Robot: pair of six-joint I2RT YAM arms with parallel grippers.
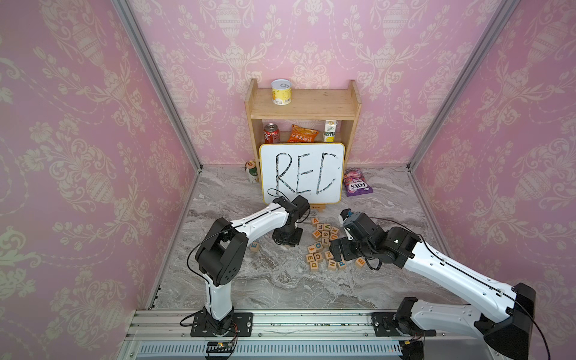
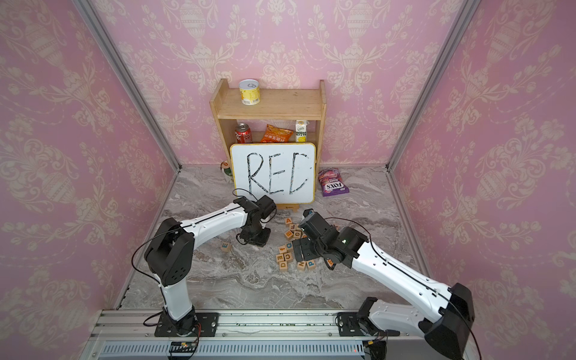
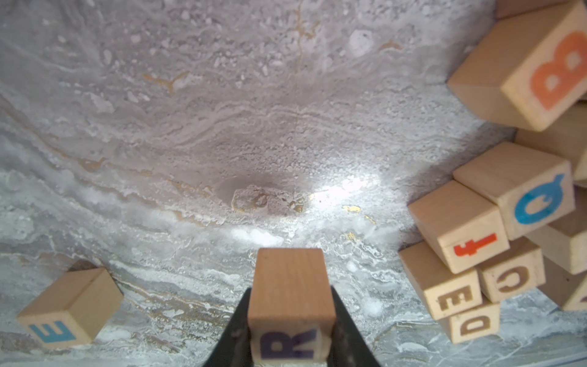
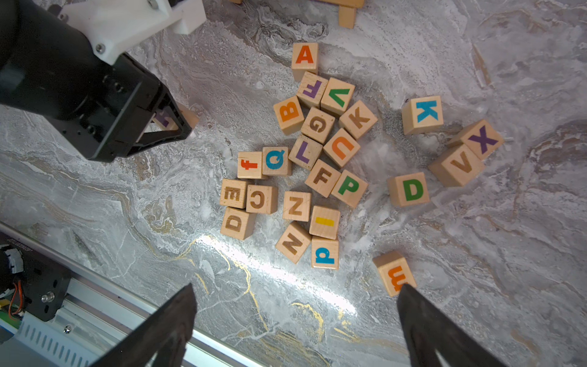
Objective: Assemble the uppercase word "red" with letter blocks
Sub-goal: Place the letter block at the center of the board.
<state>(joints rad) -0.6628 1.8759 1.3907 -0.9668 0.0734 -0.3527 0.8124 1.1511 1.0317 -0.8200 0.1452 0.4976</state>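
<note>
My left gripper [image 3: 291, 290] is shut on a pale wooden cube with a purple R [image 3: 290, 344] and holds it low over the marble top, left of the pile of letter blocks [image 1: 324, 243]. In a top view this gripper [image 1: 288, 240] points down. A lone cube with a blue-green E [image 3: 60, 321] lies apart to its left [image 1: 255, 247]. The green D cube [image 4: 409, 190] sits at the right side of the pile. My right gripper [image 4: 297, 287] hovers open over the pile, with nothing between its fingers.
A cube with an orange E [image 4: 395, 275] lies close to one right fingertip. The white board [image 1: 302, 174] reading RED leans on a wooden shelf [image 1: 304, 106] with cans and snacks. A purple bag [image 1: 357, 182] and a can [image 1: 252, 171] flank it. A metal rail [image 1: 280, 321] runs along the front.
</note>
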